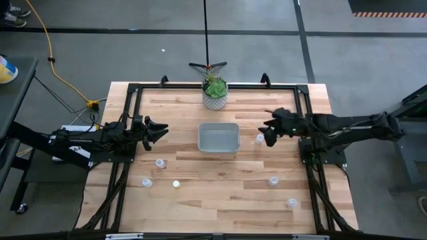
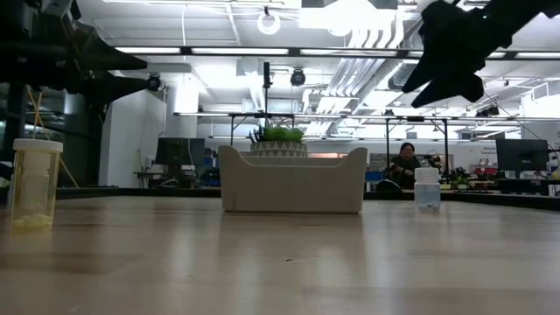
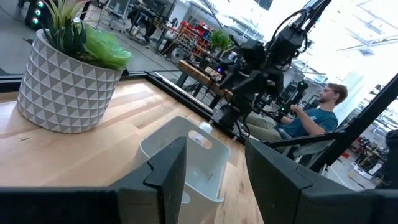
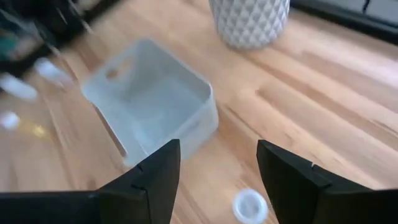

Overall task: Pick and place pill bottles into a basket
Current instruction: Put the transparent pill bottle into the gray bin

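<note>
The light-grey basket (image 1: 219, 138) sits mid-table and looks empty. Several small pill bottles with white caps stand on the wood: one (image 1: 259, 139) just right of the basket, three at the near left (image 1: 160, 163) (image 1: 147, 181) (image 1: 176, 184) and two at the near right (image 1: 273, 180) (image 1: 292, 202). The low view shows a yellowish one (image 2: 33, 184). My right gripper (image 1: 265, 131) is open above the bottle by the basket (image 4: 250, 204), clear of it. My left gripper (image 1: 161, 130) is open and empty, left of the basket (image 3: 186, 158).
A white patterned pot with a green plant (image 1: 215, 93) stands behind the basket at the far edge. A black frame (image 1: 133, 90) borders the table. A person (image 3: 320, 112) sits in the room beyond the table's right side.
</note>
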Robot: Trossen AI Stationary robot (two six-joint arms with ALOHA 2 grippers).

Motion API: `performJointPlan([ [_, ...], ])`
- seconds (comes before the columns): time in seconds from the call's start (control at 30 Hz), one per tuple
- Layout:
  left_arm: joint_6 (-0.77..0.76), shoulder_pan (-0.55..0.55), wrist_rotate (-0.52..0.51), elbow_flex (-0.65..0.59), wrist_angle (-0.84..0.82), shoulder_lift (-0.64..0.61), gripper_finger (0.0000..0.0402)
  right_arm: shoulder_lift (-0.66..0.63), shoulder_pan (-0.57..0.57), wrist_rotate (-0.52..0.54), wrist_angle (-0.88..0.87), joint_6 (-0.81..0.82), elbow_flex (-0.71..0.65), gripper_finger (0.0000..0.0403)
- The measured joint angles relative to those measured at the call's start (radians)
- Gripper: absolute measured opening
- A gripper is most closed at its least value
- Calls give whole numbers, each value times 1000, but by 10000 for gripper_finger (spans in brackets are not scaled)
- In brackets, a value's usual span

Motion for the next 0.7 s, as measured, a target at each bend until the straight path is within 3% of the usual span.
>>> performJointPlan([
  [0.3,0,0,0,0,-15,0,200,178,1,-164,-13,-120,19,205],
  [0.7,-1,0,0,0,-19,0,200,310,0,-60,-67,-238,19,263],
])
